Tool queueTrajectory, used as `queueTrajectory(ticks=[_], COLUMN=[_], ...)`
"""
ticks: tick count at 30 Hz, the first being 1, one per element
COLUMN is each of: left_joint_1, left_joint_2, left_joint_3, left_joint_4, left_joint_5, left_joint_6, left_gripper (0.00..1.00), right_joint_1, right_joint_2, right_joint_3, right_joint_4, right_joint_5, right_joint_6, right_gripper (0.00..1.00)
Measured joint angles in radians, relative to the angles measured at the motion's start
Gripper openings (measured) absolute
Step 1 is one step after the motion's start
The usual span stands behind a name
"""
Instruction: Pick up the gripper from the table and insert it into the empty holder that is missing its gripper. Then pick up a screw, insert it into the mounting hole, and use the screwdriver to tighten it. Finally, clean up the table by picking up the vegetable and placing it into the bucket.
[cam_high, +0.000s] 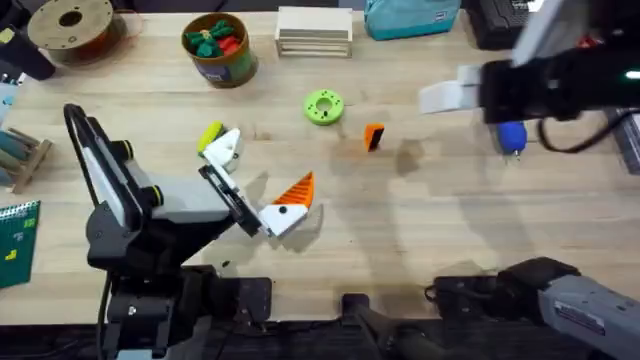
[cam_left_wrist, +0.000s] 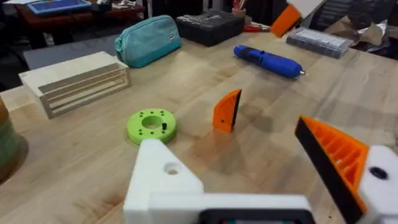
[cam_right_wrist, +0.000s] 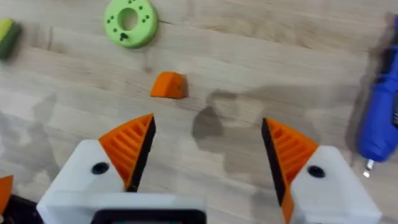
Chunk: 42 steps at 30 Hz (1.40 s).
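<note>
The first step is in hand: the loose orange gripper (cam_right_wrist: 168, 85) stands on the wooden bench (cam_high: 430, 230), beside the green disc (cam_high: 323, 107). The right claw (cam_right_wrist: 205, 155) hovers above it, fingers apart; next it must descend and close. The left claw (cam_high: 255, 180) rests open, one holder (cam_left_wrist: 163, 174) bare

No legible text, label, brand or number is found in any view; faint marks on the teal pouch (cam_left_wrist: 148, 38) at upper left cannot be read.
</note>
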Motion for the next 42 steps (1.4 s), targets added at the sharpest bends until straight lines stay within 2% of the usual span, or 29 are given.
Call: queueTrajectory(ticks=[10, 19, 22, 28, 38, 40, 42], left_joint_1=[0.0, 0.0, 0.0, 0.0, 0.0, 0.0, 0.0], left_joint_2=[0.0, 0.0, 0.0, 0.0, 0.0, 0.0, 0.0], left_joint_3=[0.0, 0.0, 0.0, 0.0, 0.0, 0.0, 0.0], left_joint_4=[0.001, 0.001, 0.001, 0.001, 0.001, 0.001, 0.001], left_joint_5=[-0.003, -0.004, -0.004, -0.004, -0.004, -0.004, -0.004], left_joint_6=[0.0, 0.0, 0.0, 0.0, 0.0, 0.0, 0.0], left_gripper=[0.927, 0.927, 0.927, 0.928, 0.928, 0.928, 0.927], right_joint_1=[0.184, 0.284, 0.31, 0.322, 0.318, 0.306, 0.263], right_joint_2=[0.13, 0.322, 0.383, 0.503, 0.561, 0.584, 0.632], right_joint_3=[0.012, 0.23, 0.267, 0.269, 0.269, 0.269, 0.269], right_joint_4=[0.072, -0.034, -0.044, -0.055, -0.061, -0.061, -0.061], right_joint_5=[0.012, 0.058, 0.085, 0.111, 0.115, 0.102, 0.061], right_joint_6=[0.055, 0.061, 0.061, 0.061, 0.061, 0.061, 0.064], right_gripper=[0.991, 0.991, 0.991, 0.991, 0.991, 0.983, 0.93])
